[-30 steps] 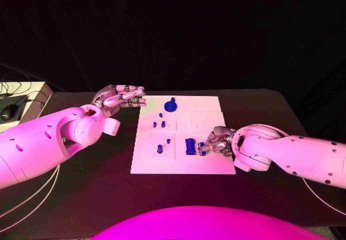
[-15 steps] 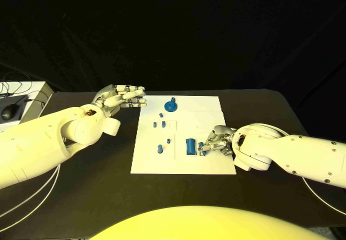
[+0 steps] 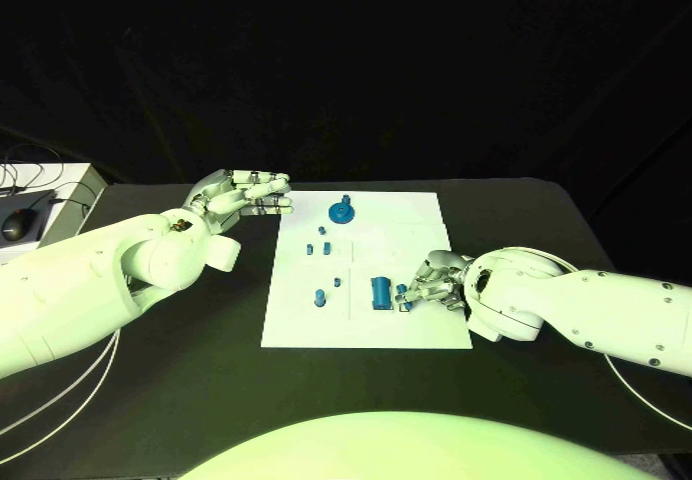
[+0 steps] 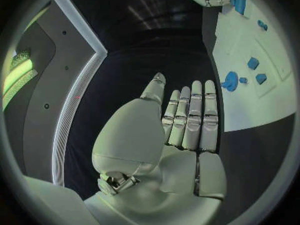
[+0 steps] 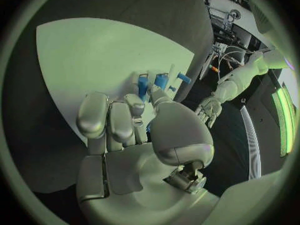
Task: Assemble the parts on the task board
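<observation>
**Two hands by the white board**

The task board lies in the middle of the black table. Eight blue parts show on it. The right hand rests at the board's right edge, fingers bunched together around a small blue part, right beside a bigger blue block. Two small pegs stand left of the block. Three little pieces sit farther back. A round blue part sits at the far end. The left hand is off the board's far left corner, fingers straight and side by side, holding nothing. Behind the table hangs a black curtain.
</observation>
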Action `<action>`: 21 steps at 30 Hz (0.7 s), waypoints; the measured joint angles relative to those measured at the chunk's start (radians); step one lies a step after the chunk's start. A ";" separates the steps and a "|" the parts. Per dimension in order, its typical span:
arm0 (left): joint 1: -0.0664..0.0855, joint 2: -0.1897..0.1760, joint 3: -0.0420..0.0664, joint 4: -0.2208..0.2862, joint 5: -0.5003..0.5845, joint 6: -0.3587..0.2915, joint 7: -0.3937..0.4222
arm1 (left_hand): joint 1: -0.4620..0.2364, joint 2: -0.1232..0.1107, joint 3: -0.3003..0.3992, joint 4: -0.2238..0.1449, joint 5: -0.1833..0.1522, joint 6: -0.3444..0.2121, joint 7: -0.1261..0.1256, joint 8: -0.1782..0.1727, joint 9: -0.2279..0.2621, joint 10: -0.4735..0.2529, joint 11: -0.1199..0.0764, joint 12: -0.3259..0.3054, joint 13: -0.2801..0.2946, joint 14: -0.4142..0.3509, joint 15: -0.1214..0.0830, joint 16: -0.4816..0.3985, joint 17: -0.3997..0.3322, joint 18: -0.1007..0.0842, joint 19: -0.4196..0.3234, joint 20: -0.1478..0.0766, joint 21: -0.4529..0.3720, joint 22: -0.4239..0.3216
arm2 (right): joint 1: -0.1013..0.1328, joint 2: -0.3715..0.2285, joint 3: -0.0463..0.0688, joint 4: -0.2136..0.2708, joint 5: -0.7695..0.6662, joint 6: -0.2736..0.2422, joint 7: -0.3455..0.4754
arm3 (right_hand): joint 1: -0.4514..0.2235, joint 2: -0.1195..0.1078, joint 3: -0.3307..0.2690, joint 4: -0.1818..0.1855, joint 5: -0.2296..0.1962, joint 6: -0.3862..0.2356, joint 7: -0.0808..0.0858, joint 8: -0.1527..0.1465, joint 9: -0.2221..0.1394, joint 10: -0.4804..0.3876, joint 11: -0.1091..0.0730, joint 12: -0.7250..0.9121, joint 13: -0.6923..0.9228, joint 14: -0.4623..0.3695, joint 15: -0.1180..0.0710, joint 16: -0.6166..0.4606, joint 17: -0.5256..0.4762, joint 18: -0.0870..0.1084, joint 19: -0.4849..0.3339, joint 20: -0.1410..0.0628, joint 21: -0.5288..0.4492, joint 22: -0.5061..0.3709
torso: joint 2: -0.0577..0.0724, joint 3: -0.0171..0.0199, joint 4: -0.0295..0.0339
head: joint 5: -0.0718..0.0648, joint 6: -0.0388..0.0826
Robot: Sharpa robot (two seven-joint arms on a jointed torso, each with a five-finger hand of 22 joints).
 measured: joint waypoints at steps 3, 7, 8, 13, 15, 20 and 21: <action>0.000 0.000 0.000 0.000 0.000 0.000 0.000 | 0.000 0.000 0.000 0.000 0.000 0.000 0.000 0.000 0.000 0.000 0.000 0.000 0.000 0.000 0.000 0.000 0.000 0.000 0.000 0.000 0.000 0.000 | 0.000 -0.001 0.000 0.000 0.000 -0.002 0.000 | 0.000 0.000 -0.016 0.016 -0.017 0.005 0.002 0.000 0.000 -0.003 -0.003 0.000 0.000 0.000 0.000 0.000 0.000 0.000 0.000 0.000 0.000 0.000 | 0.000 0.0000 0.0000 | 0.000 0.000; 0.000 -0.001 0.000 0.000 0.000 0.000 -0.001 | 0.000 0.000 0.000 0.000 0.000 -0.001 -0.001 0.000 0.000 0.000 0.000 0.000 0.000 0.000 0.000 0.000 0.000 0.000 0.000 0.000 0.000 0.000 | -0.001 -0.002 -0.001 0.000 0.001 -0.004 0.000 | -0.004 -0.003 -0.039 0.039 -0.038 0.008 -0.001 0.000 0.000 -0.005 -0.005 0.000 -0.001 0.000 0.000 0.000 0.000 0.000 0.000 0.000 0.000 0.001 | 0.000 -0.0001 0.0004 | -0.001 0.000; 0.000 -0.001 0.000 0.000 0.000 0.000 -0.001 | 0.000 0.000 0.000 0.000 0.000 -0.004 -0.004 0.000 0.000 0.000 0.000 0.000 0.000 0.000 0.000 0.000 0.000 0.000 0.000 0.000 0.000 0.000 | -0.001 -0.002 -0.001 0.000 0.001 -0.005 0.000 | -0.008 -0.007 -0.044 0.044 -0.038 0.009 -0.002 0.000 0.000 -0.006 -0.006 0.000 -0.001 0.000 0.000 0.000 0.000 0.000 0.000 0.000 0.000 0.001 | 0.000 -0.0002 0.0004 | -0.001 0.000; 0.000 -0.002 0.000 0.000 0.000 0.000 -0.001 | 0.000 0.000 0.000 0.000 0.000 -0.004 -0.004 0.000 0.000 0.000 0.000 0.000 0.000 0.000 0.000 0.000 0.000 0.000 0.000 0.000 0.000 -0.001 | -0.002 -0.004 -0.002 0.000 0.002 -0.009 0.001 | -0.048 -0.014 -0.070 0.065 -0.017 0.006 0.001 0.000 0.002 -0.009 -0.009 0.000 -0.002 0.000 0.000 0.000 -0.002 0.000 0.000 0.000 -0.004 0.001 | 0.000 -0.0004 0.0004 | -0.002 0.000; 0.000 -0.002 0.000 0.000 0.000 0.000 -0.001 | 0.000 0.000 0.000 0.000 0.000 -0.004 -0.004 0.000 0.000 0.000 0.000 0.000 0.000 0.000 0.000 0.000 0.000 0.000 0.000 0.000 0.000 -0.001 | -0.002 -0.005 -0.002 0.000 0.002 -0.010 0.001 | -0.054 -0.016 -0.074 0.069 -0.007 0.006 0.001 0.000 0.002 -0.007 -0.007 0.000 -0.002 0.000 0.000 -0.001 -0.003 0.000 0.000 0.000 -0.006 0.001 | 0.000 -0.0003 0.0004 | -0.002 0.000; 0.000 -0.003 0.000 0.000 -0.001 -0.001 -0.002 | 0.000 0.000 0.000 0.000 0.000 -0.004 -0.004 0.000 0.000 0.000 0.000 0.000 0.000 0.000 0.000 0.000 0.000 0.000 0.000 0.000 0.000 -0.001 | -0.002 -0.007 -0.002 0.001 0.004 -0.017 0.006 | -0.071 -0.015 -0.082 0.077 -0.007 0.006 0.001 0.000 0.002 -0.007 -0.007 0.000 -0.004 0.000 0.000 -0.004 -0.003 0.000 0.000 0.000 -0.007 0.001 | 0.000 -0.0003 0.0004 | -0.002 0.000; 0.000 -0.003 0.000 0.000 -0.001 -0.001 -0.002 | 0.000 0.000 0.000 0.000 0.000 -0.004 -0.004 0.000 0.000 0.000 0.000 0.000 0.000 0.000 0.000 0.000 0.000 0.000 0.000 0.000 0.000 -0.001 | -0.002 -0.007 -0.002 0.001 0.004 -0.018 0.007 | -0.073 -0.016 -0.084 0.079 -0.007 0.006 0.001 0.000 0.002 -0.007 -0.007 0.000 -0.004 0.000 0.000 -0.004 -0.003 0.000 0.000 0.000 -0.007 0.001 | 0.000 -0.0003 0.0004 | -0.002 0.000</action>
